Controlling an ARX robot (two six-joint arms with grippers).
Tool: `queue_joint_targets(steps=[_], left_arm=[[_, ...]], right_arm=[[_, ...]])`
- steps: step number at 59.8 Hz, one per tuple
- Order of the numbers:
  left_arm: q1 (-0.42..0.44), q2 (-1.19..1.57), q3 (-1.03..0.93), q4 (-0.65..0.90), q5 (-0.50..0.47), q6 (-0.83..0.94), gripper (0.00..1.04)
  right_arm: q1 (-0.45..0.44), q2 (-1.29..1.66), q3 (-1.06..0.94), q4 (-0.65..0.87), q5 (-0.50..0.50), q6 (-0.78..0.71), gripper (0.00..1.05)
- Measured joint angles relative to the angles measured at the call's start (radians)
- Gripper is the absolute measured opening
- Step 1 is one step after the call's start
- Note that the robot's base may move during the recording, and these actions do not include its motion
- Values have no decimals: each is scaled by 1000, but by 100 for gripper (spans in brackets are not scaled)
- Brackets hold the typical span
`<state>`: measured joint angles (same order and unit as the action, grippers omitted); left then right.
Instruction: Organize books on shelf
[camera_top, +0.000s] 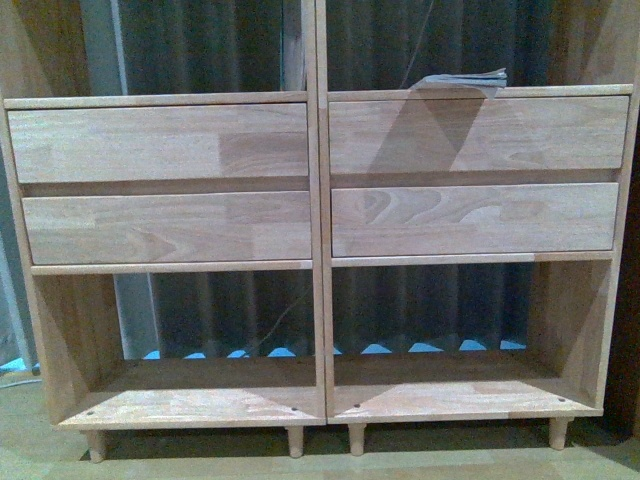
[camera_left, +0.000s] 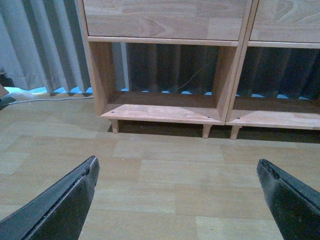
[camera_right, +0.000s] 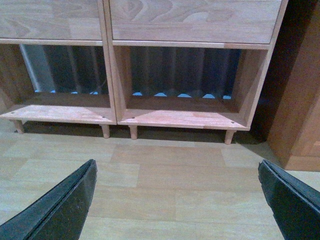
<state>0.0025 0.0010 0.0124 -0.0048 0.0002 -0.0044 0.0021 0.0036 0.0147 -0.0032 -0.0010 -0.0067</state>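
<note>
The light wooden shelf (camera_top: 318, 180) fills the front view, with four plain drawer fronts and bare lower compartments. A thin book (camera_top: 462, 80) lies flat on the ledge above the upper right drawer. My left gripper (camera_left: 177, 172) is open and empty over the wood floor, well short of the shelf's left column (camera_left: 160, 107). My right gripper (camera_right: 177, 172) is open and empty over the floor in front of the right column (camera_right: 185, 117). Another book stands upright in the upper left compartment, against the middle divider.
A darker brown cabinet (camera_right: 300, 100) stands right of the shelf. Grey curtains (camera_left: 40, 50) hang behind and to the left, with a cable (camera_left: 45, 98) on the floor there. Short peg legs (camera_top: 295, 440) lift the shelf off the floor.
</note>
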Motion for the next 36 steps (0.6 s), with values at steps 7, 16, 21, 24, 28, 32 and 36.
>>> queue_joint_targets(steps=[7,16,21,24,28,32,36], left_arm=[[0,0,0,0,0,0,97],[0,0,0,0,0,0,97],[0,0,0,0,-1,0,97],[0,0,0,0,1,0,97],[0,0,0,0,0,0,97],[0,0,0,0,0,0,97],[0,0,0,0,0,0,97]], right_arm=[[0,0,0,0,0,0,98],[0,0,0,0,0,0,98],[0,0,0,0,0,0,98],[0,0,0,0,0,0,98],[0,0,0,0,0,0,98],[0,0,0,0,0,0,98],[0,0,0,0,0,0,98]])
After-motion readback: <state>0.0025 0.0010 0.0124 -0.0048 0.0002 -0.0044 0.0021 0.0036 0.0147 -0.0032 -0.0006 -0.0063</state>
